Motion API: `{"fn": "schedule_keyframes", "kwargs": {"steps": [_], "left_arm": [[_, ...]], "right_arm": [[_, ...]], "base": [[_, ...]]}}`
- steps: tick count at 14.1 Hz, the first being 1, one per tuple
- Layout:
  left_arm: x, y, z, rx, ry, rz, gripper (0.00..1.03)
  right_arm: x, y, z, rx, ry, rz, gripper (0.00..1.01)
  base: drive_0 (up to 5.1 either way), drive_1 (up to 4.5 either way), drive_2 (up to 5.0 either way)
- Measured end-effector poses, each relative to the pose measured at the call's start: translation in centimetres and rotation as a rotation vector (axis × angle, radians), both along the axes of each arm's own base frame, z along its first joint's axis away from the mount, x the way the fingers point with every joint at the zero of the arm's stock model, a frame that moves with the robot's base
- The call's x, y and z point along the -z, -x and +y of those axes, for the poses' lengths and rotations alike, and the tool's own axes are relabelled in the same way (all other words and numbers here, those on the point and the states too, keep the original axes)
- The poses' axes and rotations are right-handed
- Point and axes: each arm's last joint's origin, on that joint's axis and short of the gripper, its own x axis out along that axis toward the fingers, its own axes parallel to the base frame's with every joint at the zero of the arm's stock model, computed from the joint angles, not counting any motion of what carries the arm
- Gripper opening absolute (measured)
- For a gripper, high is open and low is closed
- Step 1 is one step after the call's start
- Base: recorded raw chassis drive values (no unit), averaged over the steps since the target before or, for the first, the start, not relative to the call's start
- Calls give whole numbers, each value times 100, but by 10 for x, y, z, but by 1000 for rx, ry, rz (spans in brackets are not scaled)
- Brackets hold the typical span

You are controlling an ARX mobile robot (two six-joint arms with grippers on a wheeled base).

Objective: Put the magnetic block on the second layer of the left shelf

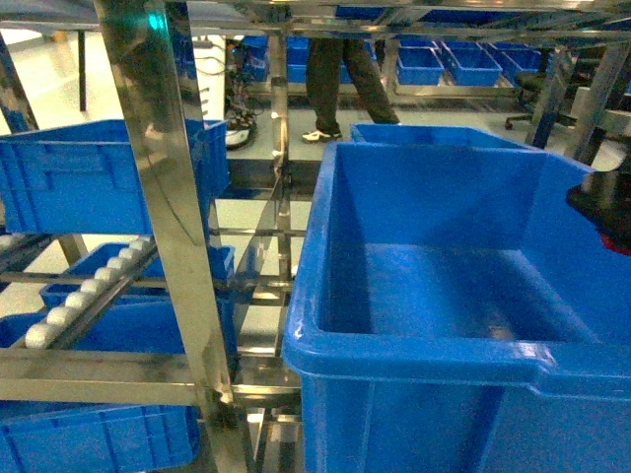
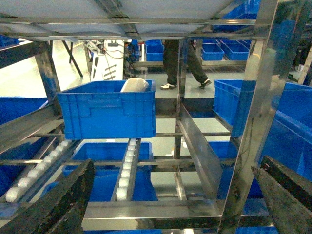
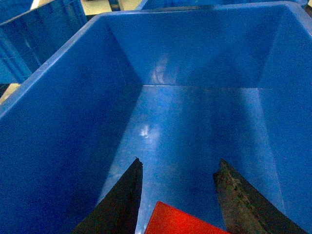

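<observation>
On my right wrist feed the right jaws (image 3: 178,195) are clenched on the red block (image 3: 183,223), which sits between the two dark fingers (image 3: 122,202) at the bottom edge of that view, only its upper face showing. They hang above the open inside of the big blue tote (image 1: 325,296), with the block over the tote's near end and not touching the floor of it. On the head feed I see only a dark bit of the right arm (image 1: 603,202) over the tote's right rim. The left jaws (image 2: 170,200) are released, wide apart with nothing between them, one finger (image 2: 58,204) at each lower corner of the left wrist feed, held in front of the steel rack (image 2: 253,97) to the left of the tote. In that rack, left of the tote, a smaller blue crate (image 2: 107,114) rests on a tier with white roller rails (image 2: 127,165) below it and something white (image 2: 135,85) poking above its rim. Behind the tote a person (image 1: 337,69) stands on the floor, seen from the waist down.
</observation>
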Motion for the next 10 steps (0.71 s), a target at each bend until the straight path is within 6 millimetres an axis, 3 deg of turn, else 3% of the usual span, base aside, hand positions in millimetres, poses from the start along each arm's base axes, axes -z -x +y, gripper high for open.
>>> {"fn": "schedule_keyframes", "kwargs": {"steps": [1,4,5,7,8,10], "left_arm": [[0,0,0,0,0,0,98],[0,0,0,0,0,0,98],[0,0,0,0,0,0,98],[0,0,0,0,0,0,98],[0,0,0,0,0,0,98],[0,0,0,0,0,0,98]], "right_arm": [[10,-28,6,44,27,-8,41],[13,-60,12,158,67,-110,44],[14,-55,17,157,59,-158,60],[12,-15,21,161,71,-215,90],[8,4,17,188,86,-226,100],[-7,53,12,277,151,-307,98]], "base": [[0,0,0],[0,0,0],[0,0,0],[0,0,0],[0,0,0],[0,0,0]]}}
